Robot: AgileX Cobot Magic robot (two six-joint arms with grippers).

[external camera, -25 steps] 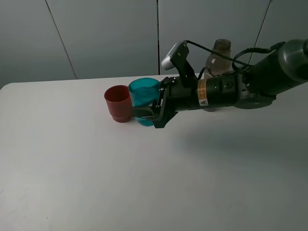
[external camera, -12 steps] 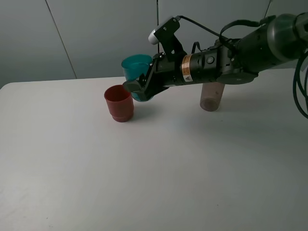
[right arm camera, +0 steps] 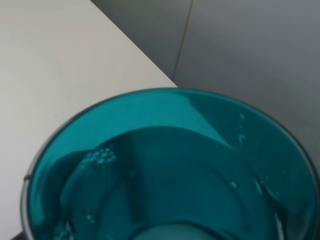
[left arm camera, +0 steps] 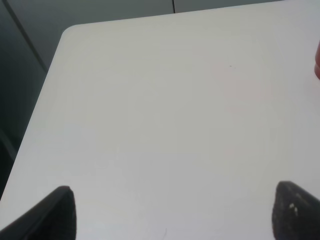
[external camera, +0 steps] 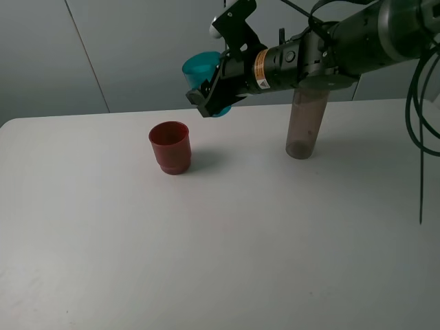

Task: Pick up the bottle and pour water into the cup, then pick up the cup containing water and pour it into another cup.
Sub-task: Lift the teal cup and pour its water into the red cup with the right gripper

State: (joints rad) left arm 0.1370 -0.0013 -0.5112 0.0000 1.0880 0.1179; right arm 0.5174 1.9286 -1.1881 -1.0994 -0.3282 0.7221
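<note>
my right gripper (external camera: 210, 104) is pinched on the translucent teal-blue plastic tumbler (external camera: 201, 69). it holds the tumbler in the air, higher than the opaque red-brown plastic cup (external camera: 170, 146) and a little toward the bottle's side of it, not touching it. the tumbler looks tilted, its mouth leaning toward the red cup's side.

the red cup has a stepped, narrower base and stands upright on the matte white table (external camera: 206, 240). the tall smoky grey-brown plastic bottle (external camera: 306, 127) stands upright well apart from the red cup, its top hidden behind my right arm.

only my right wrist view looks into the tumbler (right arm camera: 165, 165): a smooth glossy wall, droplets clinging to it, and a cluster of small bubbles.

only my left wrist view shows my left gripper (left arm camera: 175, 215), its dark fingers spread wide over bare table with nothing between them. a red sliver of the cup (left arm camera: 317, 65) sits at that view's edge.
</note>
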